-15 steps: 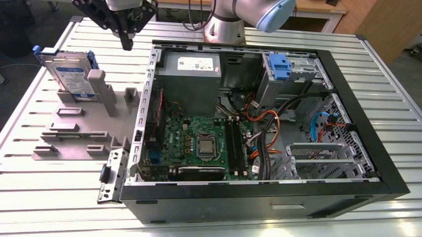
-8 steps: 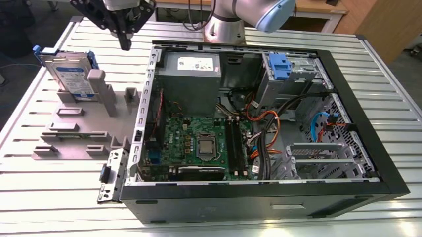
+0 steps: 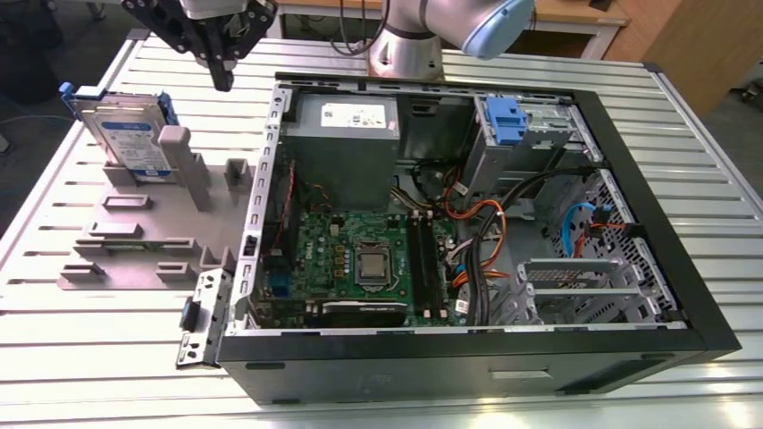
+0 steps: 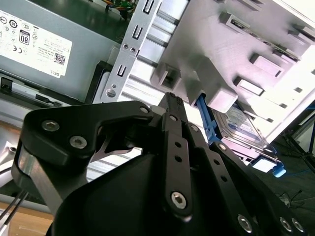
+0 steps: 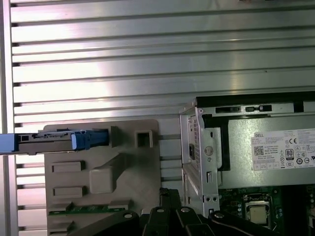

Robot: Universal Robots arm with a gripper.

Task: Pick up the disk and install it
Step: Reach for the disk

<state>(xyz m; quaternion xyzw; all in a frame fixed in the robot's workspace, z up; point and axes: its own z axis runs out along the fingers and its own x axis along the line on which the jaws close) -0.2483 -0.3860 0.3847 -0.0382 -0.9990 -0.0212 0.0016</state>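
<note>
Disk (image 3: 123, 134): upright in grey holder (image 3: 143, 248) on worktop (image 3: 96, 375), beside open case (image 3: 477, 366). We log claw (image 3: 222, 80) hanging near it, above holder, tips together, gripping nothing. Pickup and install both outstanding, we judge.

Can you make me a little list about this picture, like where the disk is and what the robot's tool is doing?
disk: the disk stands on its edge in the grey holder, not picked up yet
holder: on the table, at the exterior view's left of the computer case
tool: the tool hangs in the air above the holder, between disk and case, shut, holding nothing
case: open on top, green circuit board showing
</note>
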